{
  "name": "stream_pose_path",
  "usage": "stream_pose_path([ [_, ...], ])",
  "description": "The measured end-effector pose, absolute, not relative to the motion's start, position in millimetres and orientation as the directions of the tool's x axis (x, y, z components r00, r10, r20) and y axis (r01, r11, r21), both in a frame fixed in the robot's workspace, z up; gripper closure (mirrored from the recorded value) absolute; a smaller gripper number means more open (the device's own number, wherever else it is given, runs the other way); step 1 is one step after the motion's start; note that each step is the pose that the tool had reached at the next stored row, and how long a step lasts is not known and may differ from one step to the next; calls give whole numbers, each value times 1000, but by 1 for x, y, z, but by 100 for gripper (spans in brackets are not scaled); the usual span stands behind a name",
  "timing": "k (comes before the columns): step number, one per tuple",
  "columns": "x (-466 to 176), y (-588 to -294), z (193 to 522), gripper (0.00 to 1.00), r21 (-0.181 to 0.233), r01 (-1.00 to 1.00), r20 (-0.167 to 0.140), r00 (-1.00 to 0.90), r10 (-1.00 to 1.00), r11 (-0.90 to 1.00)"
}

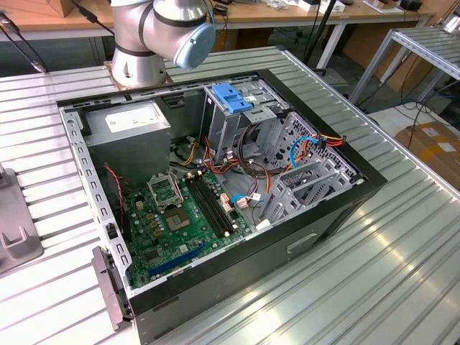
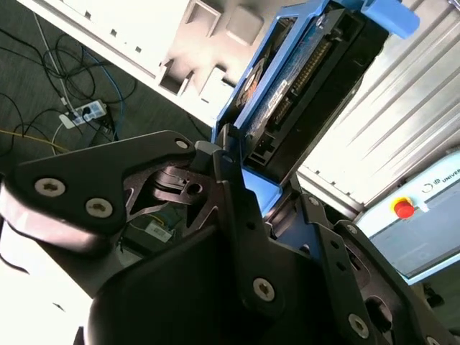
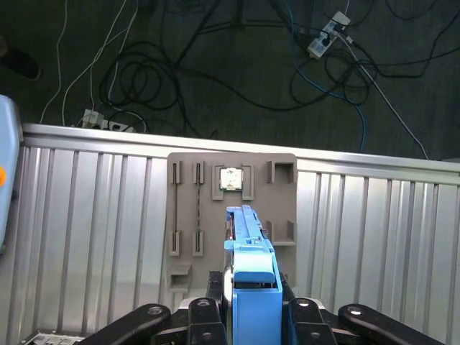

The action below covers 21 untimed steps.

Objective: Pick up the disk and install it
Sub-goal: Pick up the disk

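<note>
Metal table point(image 1: 402, 237): we see silvery ribbed panels with straight parallel grooves.
Computer case point(image 1: 338, 208): black sheet-metal box standing on the table, side open. A green motherboard point(image 1: 180, 223) lies flat inside, near a grey drive cage point(image 1: 223, 126) topped by a light-blue bracket point(image 1: 231, 97).
Arm point(image 1: 154, 32): smooth grey cylindrical joints with a pale blue cap, behind the case.
Fixture plate point(image 3: 187, 187): matte grey-beige slab with moulded slots and raised pockets, lying on a ribbed surface point(image 3: 93, 215). A small square chip point(image 3: 231, 178) sits in one pocket.
Gripper point(image 3: 251, 291): black metal linkages with bright screw heads. We see the fingers point(image 2: 237, 201) clenched on the near end of the disk point(image 2: 302, 72).
Disk appearance: flat dark rectangular body framed by bright blue plastic rails with an end tab. The second wrist view shows a connector pin row and a label face.
Disk location: held in the gripper, edge-on over the fixture plate in the first wrist view. It does not touch the plate.
</note>
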<state>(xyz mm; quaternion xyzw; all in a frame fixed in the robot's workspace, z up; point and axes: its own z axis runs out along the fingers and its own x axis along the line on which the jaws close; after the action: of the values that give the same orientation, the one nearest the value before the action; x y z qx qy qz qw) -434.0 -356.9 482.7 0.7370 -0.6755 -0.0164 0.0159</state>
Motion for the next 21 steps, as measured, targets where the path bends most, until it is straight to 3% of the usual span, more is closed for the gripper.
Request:
stream_pose_path([
  [21, -373, -399, 484, 63, 89, -992, -6, 87, -996, -87],
])
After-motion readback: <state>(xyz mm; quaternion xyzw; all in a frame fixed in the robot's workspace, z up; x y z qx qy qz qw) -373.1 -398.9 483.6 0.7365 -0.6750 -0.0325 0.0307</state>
